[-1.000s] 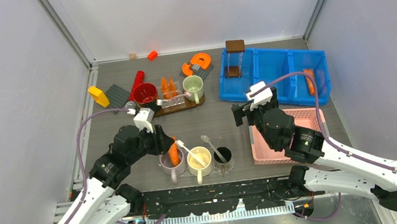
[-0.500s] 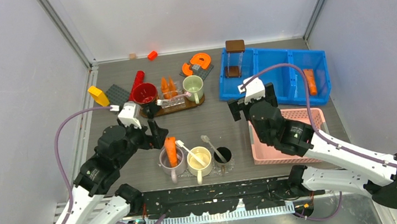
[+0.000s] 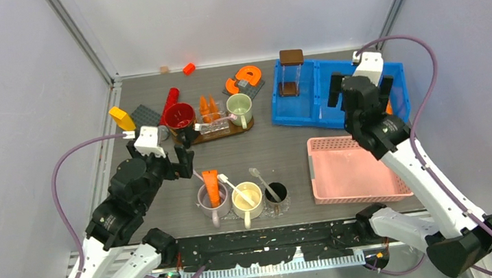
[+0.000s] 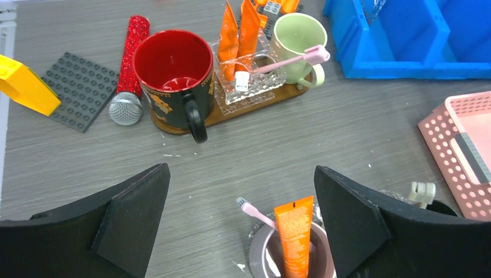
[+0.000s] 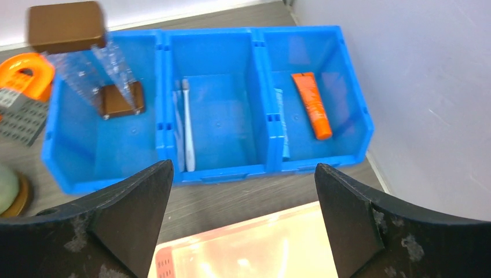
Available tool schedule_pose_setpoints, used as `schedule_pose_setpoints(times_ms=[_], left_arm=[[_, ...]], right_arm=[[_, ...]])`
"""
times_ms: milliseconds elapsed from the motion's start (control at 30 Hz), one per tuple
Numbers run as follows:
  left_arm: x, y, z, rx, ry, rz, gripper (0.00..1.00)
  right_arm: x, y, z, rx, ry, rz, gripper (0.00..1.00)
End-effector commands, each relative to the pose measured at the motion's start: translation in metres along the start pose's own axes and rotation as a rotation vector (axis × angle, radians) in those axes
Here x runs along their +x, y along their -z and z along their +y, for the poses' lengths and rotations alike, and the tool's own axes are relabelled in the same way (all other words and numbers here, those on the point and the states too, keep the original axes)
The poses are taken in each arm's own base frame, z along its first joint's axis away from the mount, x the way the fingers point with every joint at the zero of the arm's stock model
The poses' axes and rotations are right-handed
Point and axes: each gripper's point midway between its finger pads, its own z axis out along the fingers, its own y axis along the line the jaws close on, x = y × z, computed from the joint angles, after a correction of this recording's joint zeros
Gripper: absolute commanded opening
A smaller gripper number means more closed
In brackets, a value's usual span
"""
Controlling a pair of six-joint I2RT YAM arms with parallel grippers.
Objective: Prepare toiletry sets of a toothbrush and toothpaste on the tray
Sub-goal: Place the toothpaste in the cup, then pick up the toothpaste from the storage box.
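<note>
An orange toothpaste (image 3: 212,187) (image 4: 295,231) stands in the grey mug (image 3: 210,206) with a pink toothbrush (image 4: 255,211). My left gripper (image 3: 185,160) (image 4: 241,169) hangs open just behind that mug, holding nothing. The brown tray (image 3: 239,130) (image 4: 272,102) carries a red mug (image 4: 173,63), a glass holder with orange tubes (image 4: 237,35) and a green mug (image 4: 296,40) with a pink toothbrush (image 4: 289,58) across it. My right gripper (image 3: 360,92) (image 5: 243,165) is open and empty over the blue bin (image 5: 208,174), which holds pale toothbrushes (image 5: 186,124) and another toothpaste (image 5: 311,104).
A cream mug (image 3: 247,197) and a black mug (image 3: 275,192) each hold a toothbrush. The pink basket (image 3: 350,169) sits at the front right. At the back are a yellow block (image 3: 122,119), an orange C-shaped block (image 3: 244,78), a brown-lidded clear box (image 3: 290,72) and a red microphone (image 4: 130,63).
My left gripper opened, let go of the toothpaste in the grey mug and drew back to the left. The right arm swung from over the pink basket to the blue bin.
</note>
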Motion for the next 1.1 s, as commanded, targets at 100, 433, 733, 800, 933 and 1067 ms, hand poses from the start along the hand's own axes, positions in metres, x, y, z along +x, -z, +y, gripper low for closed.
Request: schedule_pose_setpoints(times_ms=[100,433,733,800,933,1067], left_arm=[[-0.007,-0.013,0.007,-0.043,-0.025,-0.083,1.00],[0.002,-0.011,0.025,-0.122,-0.060,-0.105,1.00],[0.000,-0.005,0.031,-0.142,-0.050,-0.150,1.00],[0.000,-0.006,0.031,-0.140,-0.048,-0.153,1.00],[0.000,-0.005,0.030,-0.137,-0.046,-0.159,1.00],[0.000,-0.005,0.030,-0.136,-0.046,-0.161,1.00]], right_arm=[[-0.011,-0.037,-0.037,0.132,-0.135,0.115,1.00],[0.018,-0.116,-0.096,0.240,-0.335,0.276,1.00],[0.060,-0.176,-0.125,0.318,-0.306,0.417,0.93],[0.072,-0.182,-0.130,0.341,-0.276,0.450,0.92],[0.093,-0.194,-0.139,0.372,-0.233,0.504,0.84],[0.106,-0.207,-0.143,0.366,-0.195,0.534,0.74]])
